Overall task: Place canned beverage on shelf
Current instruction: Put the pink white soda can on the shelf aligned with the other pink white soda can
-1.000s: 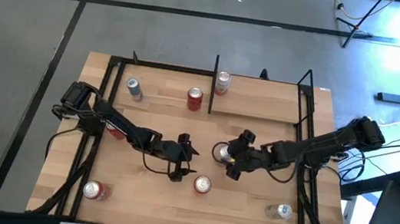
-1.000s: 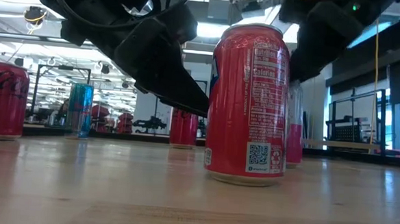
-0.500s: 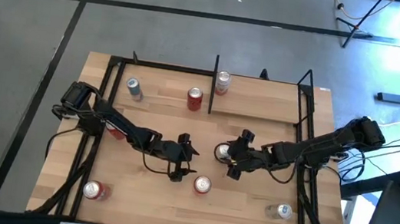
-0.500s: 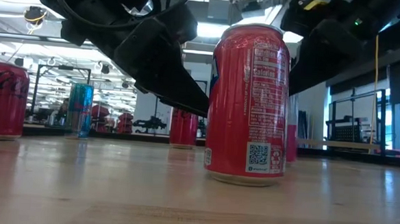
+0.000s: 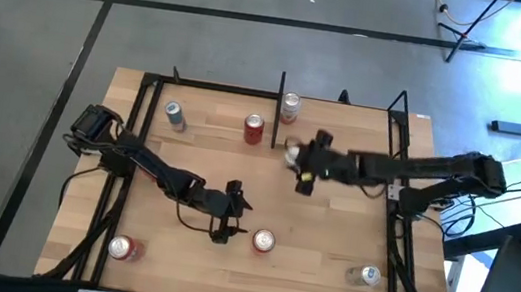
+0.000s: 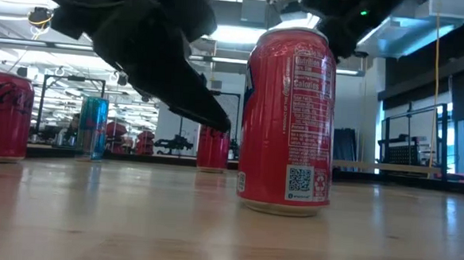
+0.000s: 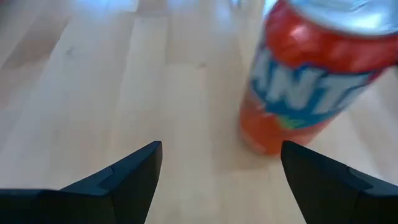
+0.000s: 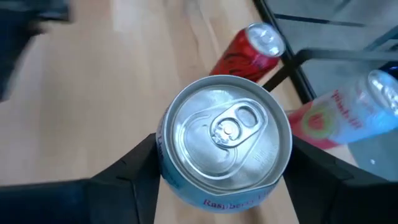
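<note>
The raspberry-flavoured can [image 8: 224, 140], silver-topped with a pale blue wall, sits clenched between the two fingers of the right gripper [image 5: 297, 163]. In the high view it hangs near the black divider plate [image 5: 278, 108], just on the right side of it, at the front edge of the shelf [image 5: 343, 132].

Counting cans in the high view gives eight in all. Three stand at the back: a blue-and-silver one [image 5: 175, 115] and a red one [image 5: 253, 128] in the bay left of the divider, and a pink one [image 5: 291, 107] touching or just beside the divider on its right. The fourth is the held can. Three more stand toward the front of the table [image 5: 329, 236]: a red can [image 5: 124, 247] at the left, an orange Fanta can [image 5: 263, 241] in the middle, and a clear-looking one [image 5: 365, 275] at the right. The last, a red one, is mostly hidden under the left arm.

The left gripper [image 5: 228, 214] hovers low over the table just beside the Fanta can, its fingers [image 7: 124, 180] spread wide and holding nothing; in its wrist view the Fanta can stands upright ahead of them, apart from both.

Two arms, two grippers, one divider plate.
</note>
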Robot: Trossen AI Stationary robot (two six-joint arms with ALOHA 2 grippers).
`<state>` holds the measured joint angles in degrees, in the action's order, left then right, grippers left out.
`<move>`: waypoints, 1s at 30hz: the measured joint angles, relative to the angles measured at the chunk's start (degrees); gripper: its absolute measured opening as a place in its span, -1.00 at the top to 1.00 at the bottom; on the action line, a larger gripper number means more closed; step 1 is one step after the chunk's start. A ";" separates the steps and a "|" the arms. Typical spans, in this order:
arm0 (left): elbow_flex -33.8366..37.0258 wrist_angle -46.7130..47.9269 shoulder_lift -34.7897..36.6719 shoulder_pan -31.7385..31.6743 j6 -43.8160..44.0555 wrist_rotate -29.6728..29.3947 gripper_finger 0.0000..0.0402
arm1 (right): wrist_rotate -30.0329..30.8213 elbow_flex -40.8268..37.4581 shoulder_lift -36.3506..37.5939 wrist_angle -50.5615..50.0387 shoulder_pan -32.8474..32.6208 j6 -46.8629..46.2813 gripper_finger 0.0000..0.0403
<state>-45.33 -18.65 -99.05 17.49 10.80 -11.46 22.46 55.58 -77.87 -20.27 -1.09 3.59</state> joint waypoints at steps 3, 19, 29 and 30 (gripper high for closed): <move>2.71 -0.86 0.91 0.88 1.87 -1.11 -0.57 | -7.51 -0.01 -0.68 -0.14 7.49 3.47 -0.22; 6.37 -7.91 1.76 3.24 5.58 0.15 -0.57 | -34.58 -0.08 -1.24 5.73 27.75 17.73 -0.22; 6.37 -8.07 1.76 3.22 5.58 0.21 -0.57 | -37.14 -0.01 -7.68 10.47 29.26 17.89 -0.22; 6.37 -8.07 1.77 3.22 5.58 0.22 -0.57 | -37.25 0.03 -8.14 11.35 29.26 17.84 -0.22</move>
<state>-38.96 -26.72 -97.28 20.71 16.38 -11.25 -14.79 55.61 -86.00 -8.92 28.16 21.43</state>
